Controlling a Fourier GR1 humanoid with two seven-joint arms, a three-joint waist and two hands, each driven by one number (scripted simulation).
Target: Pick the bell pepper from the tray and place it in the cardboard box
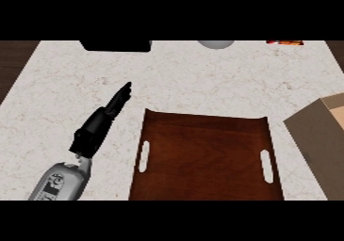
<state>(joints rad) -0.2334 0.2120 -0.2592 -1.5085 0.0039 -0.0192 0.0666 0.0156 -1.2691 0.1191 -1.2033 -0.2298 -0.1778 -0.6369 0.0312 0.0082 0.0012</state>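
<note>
- The left hand [104, 117] shows at the left of the head view, above the pale marbled counter [202, 80], its grey forearm [60, 181] coming up from the lower edge.
- Its fingers [122, 96] are straight and pressed together, pointing up and slightly to the right toward the far side of the counter; they hold nothing and pinch nothing.
- The hand lies just beside the left edge of the tray [202, 155], outside it, with the fingertips reaching past the tray's far left corner.
- The tray is dark reddish-brown wood with a slot handle on each side; its visible floor is bare, and its near end is cut off by the lower edge.
- The bell pepper shows nowhere in the view: not on the tray, not by the fingers, so where it lies cannot be told.
- The cardboard box [324, 141] stands at the right edge, just beside the tray's right side, only partly in view; its inside barely shows.
- Along the far edge lie a black object [115, 45], a grey rounded object [216, 44] and a small orange-red object [284, 42], all cropped and well apart from the hand.
- The right hand is out of view.
</note>
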